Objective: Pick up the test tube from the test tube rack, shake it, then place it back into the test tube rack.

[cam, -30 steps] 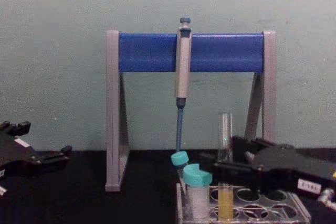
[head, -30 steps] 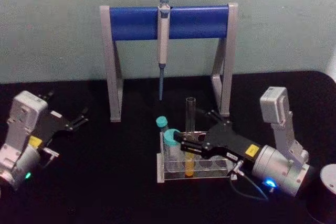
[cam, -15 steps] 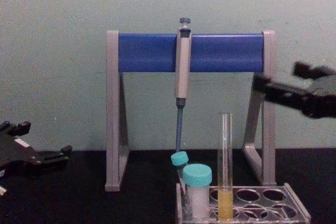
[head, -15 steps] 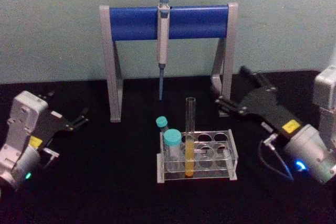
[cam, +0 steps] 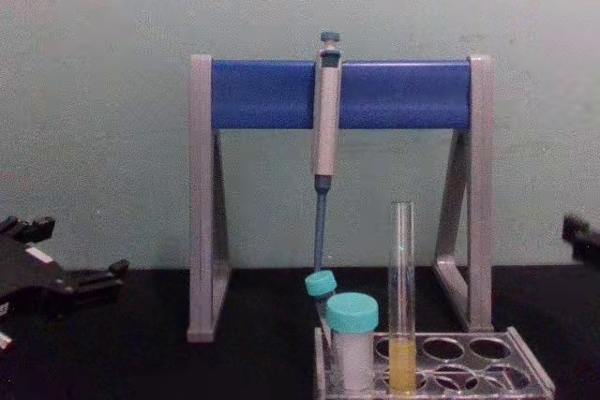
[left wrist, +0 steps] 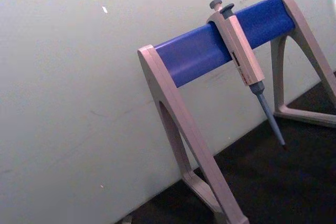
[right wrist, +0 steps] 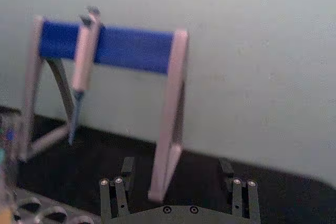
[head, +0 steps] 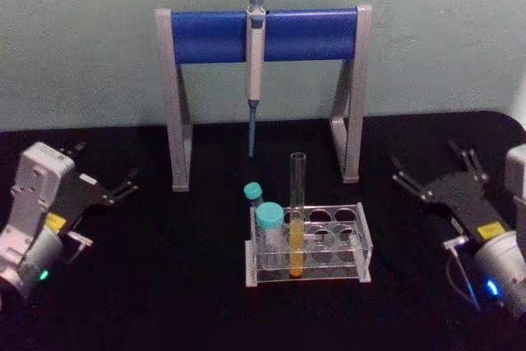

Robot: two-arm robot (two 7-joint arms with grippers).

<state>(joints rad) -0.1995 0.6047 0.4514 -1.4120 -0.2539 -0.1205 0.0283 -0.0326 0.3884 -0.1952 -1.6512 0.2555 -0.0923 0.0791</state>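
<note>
the test tube (head: 297, 211) is standing upright in the test tube rack (head: 364, 246), yellow liquid low in it. judging by this, you are either facing the pick-up or finishing the return. the right tool (head: 434, 177) is still moving, open, well right of the rack; the left tool (head: 105, 188) is sitting parked at far left, fingers apart. two teal-capped vials (head: 269, 219) are standing just beside the tube, crowding any grasp from that side; the pipette stand (head: 263, 34) is looming behind.
</note>
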